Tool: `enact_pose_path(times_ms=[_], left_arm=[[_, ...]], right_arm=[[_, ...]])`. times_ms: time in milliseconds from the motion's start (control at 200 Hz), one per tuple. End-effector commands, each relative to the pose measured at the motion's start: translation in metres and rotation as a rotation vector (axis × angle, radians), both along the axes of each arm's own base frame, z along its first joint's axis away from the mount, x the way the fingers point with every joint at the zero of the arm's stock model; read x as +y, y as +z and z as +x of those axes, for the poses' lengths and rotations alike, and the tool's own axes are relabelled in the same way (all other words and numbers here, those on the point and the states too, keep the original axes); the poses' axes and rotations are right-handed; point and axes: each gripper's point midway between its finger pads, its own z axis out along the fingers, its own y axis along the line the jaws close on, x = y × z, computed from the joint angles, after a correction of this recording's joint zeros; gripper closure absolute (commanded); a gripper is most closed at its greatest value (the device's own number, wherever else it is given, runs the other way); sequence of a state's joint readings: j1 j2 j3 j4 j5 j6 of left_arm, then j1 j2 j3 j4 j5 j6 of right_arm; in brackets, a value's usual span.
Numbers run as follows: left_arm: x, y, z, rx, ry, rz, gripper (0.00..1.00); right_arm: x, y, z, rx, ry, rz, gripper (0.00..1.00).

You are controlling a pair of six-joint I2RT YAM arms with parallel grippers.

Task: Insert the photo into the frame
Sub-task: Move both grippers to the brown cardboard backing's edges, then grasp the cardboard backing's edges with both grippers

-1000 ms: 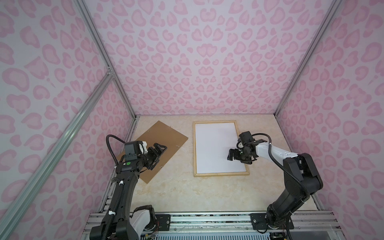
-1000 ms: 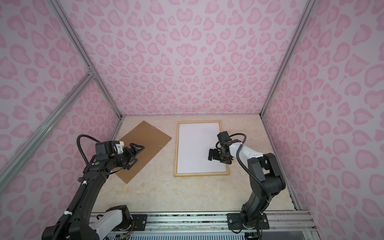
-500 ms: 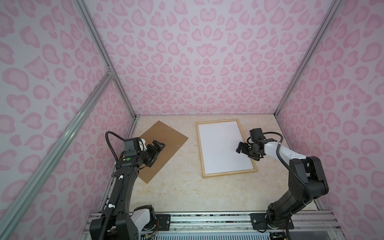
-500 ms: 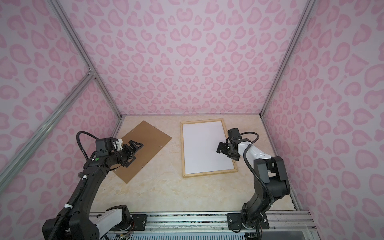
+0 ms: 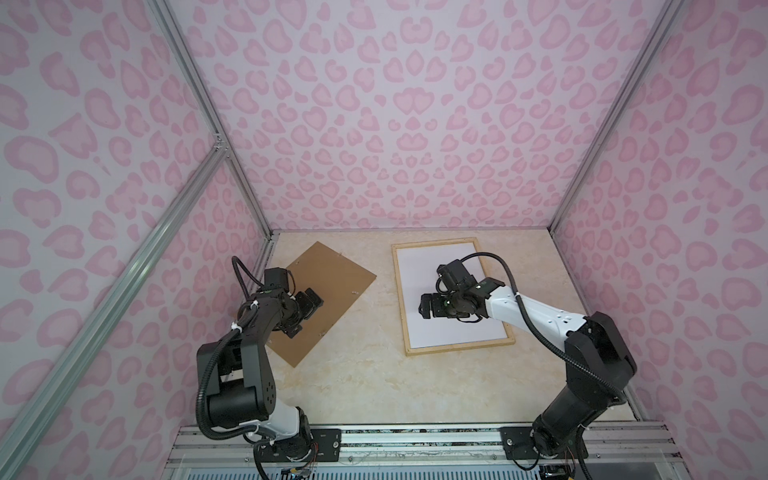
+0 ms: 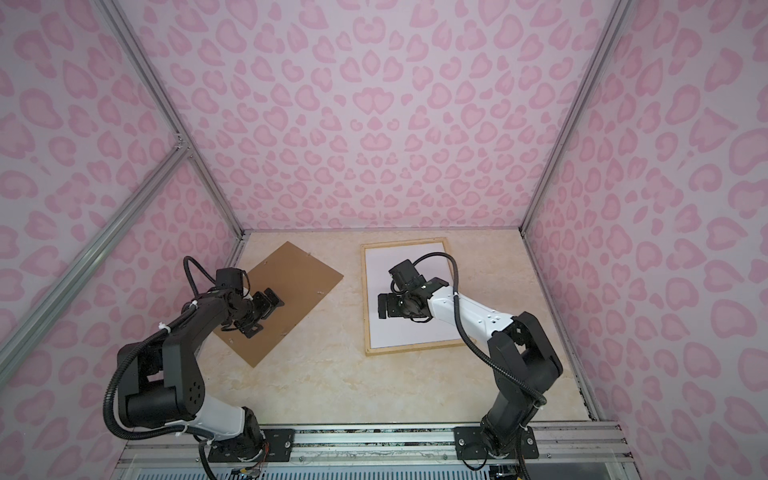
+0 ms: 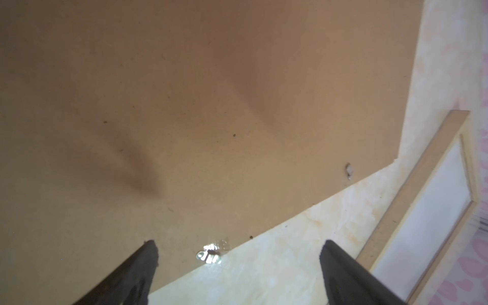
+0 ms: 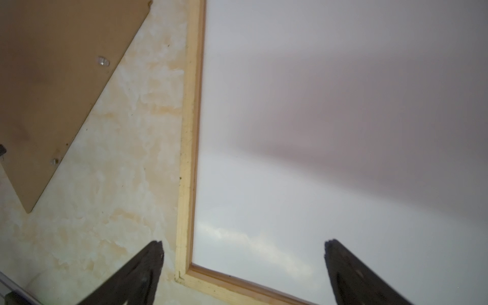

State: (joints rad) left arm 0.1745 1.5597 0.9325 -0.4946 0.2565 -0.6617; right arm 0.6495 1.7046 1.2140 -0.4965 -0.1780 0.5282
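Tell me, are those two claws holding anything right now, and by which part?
Nothing is held. The left gripper hangs open over the brown board, and the right gripper hangs open over the white sheet inside the frame.

frame (image 5: 459, 346) | thin pale wood, lying flat, slightly skewed, right of centre | white sheet (image 5: 415, 270) fills it

**Off-task items only**

I see a brown backing board (image 5: 336, 286) lying flat on the left side of the beige marbled table (image 5: 374, 386). It is turned diagonally, with one corner close to the left wall. Small shiny metal tabs (image 7: 211, 254) sit along its edge. Pink-blotched walls (image 5: 415, 124) box the cell in. Aluminium struts (image 5: 195, 83) run up the corners, and a metal rail (image 5: 415, 434) runs along the front.
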Motion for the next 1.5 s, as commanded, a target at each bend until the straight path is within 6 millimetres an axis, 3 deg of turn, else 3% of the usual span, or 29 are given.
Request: enact_pose_path(times_ms=[0, 185, 535, 750, 870, 960, 1065, 1185, 1235, 1360, 1495], left_arm=[[-0.003, -0.017, -0.005, 0.043, -0.024, 0.007, 0.01], [-0.028, -0.033, -0.010, 0.081, -0.085, -0.007, 0.01], [-0.111, -0.044, -0.025, 0.086, -0.204, -0.058, 0.01], [-0.179, -0.020, -0.001, 0.015, -0.291, -0.151, 0.02], [-0.198, 0.027, 0.025, -0.092, -0.320, -0.228, 0.02], [-0.171, 0.071, 0.040, -0.193, -0.297, -0.217, 0.02], [-0.097, 0.091, 0.050, -0.254, -0.199, -0.182, 0.03], [-0.003, 0.076, 0.064, -0.236, -0.112, 0.034, 0.03], [0.027, 0.066, 0.077, -0.209, -0.095, 0.090, 0.02], [0.051, 0.060, 0.127, -0.270, -0.121, -0.003, 0.02], [0.079, 0.031, 0.148, -0.180, -0.145, 0.059, 0.02]], right_arm=[[0.027, -0.004, -0.006, 0.009, 0.050, 0.011, 0.02], [0.049, -0.003, -0.007, 0.009, 0.091, 0.026, 0.02], [0.036, -0.006, 0.000, 0.030, 0.053, 0.033, 0.02], [0.032, -0.007, 0.008, 0.032, 0.022, 0.041, 0.02], [0.038, -0.005, 0.011, 0.028, 0.020, 0.043, 0.02], [0.051, -0.003, 0.011, 0.021, 0.038, 0.052, 0.02], [0.083, -0.002, 0.008, 0.028, 0.078, 0.087, 0.02], [0.122, -0.010, 0.011, 0.048, 0.063, 0.117, 0.02], [0.133, -0.017, 0.014, 0.062, 0.030, 0.121, 0.02], [0.151, -0.028, 0.028, 0.092, -0.050, 0.160, 0.02], [0.155, -0.036, 0.046, 0.075, -0.131, 0.182, 0.02]])
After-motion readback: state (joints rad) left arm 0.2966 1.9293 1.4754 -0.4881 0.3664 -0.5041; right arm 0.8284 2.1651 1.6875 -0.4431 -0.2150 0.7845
